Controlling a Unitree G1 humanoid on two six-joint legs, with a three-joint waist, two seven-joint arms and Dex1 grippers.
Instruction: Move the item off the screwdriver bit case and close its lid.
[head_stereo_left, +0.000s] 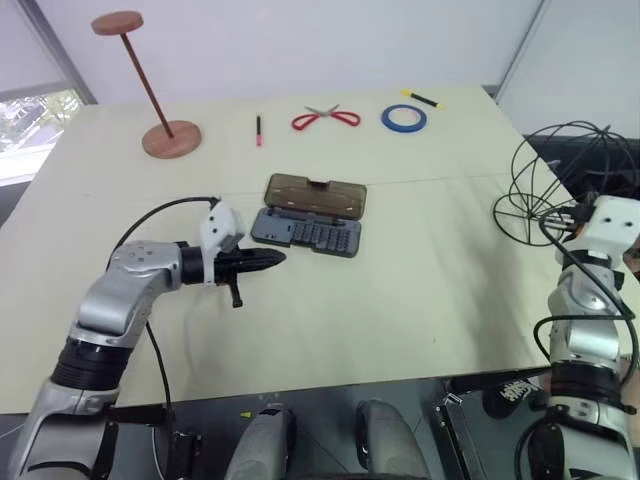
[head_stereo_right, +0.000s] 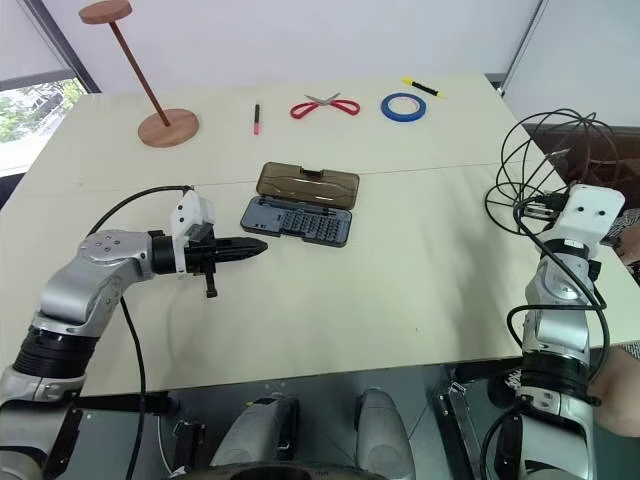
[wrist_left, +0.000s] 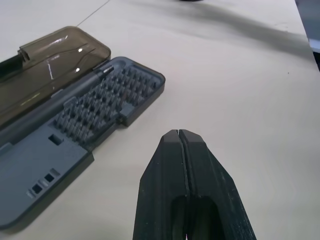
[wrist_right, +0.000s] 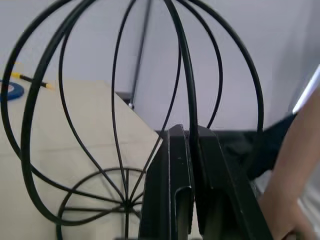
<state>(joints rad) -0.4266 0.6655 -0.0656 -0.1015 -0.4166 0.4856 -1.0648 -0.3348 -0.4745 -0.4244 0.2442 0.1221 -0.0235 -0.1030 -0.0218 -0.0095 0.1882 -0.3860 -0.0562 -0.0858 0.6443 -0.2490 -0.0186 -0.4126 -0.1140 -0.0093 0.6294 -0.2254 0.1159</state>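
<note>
**A:** As you scanned from the far left corner of the bench (head_stereo_left: 420, 330), what stood there?

**B:** You had the wooden disc-topped stand (head_stereo_left: 150, 85) upright at the back left, well apart from everything else. Nearer you, your left gripper (head_stereo_left: 275, 259) pointed toward the screwdriver bit case (head_stereo_left: 305, 232), just short of its near left end and not touching it. Its two black fingers (wrist_left: 200, 165) were pressed together with nothing between them.

**A:** And the case itself?

**B:** It lay flat near the middle of the bench, rows of small bits showing. Its lid (head_stereo_left: 316, 194) was thrown back flat on the bench behind it, so the case was open. Nothing sat on it.

**A:** What did you have beyond it?

**B:** Along the far edge you had a small red and black pen (head_stereo_left: 258, 130), then red-handled scissors (head_stereo_left: 326, 118), then the blue tape roll (head_stereo_left: 403, 118) with a yellow-and-black marker (head_stereo_left: 423, 98) just past it.

**A:** Where was the wire cage?

**B:** Over at the right edge of the bench, well apart from the case. Your right gripper (wrist_right: 189, 137) was pinching one of the thin upright wires of the wire cage (head_stereo_left: 560, 175), and the fingers had closed tight on it. The cage stood upright, its base ring wholly over the bench top; you couldn't tell whether the ring touched the surface.

**A:** Anything further right?

**B:** In the right wrist view a person's arm (wrist_right: 295, 170) showed just beside the gripper.
</note>
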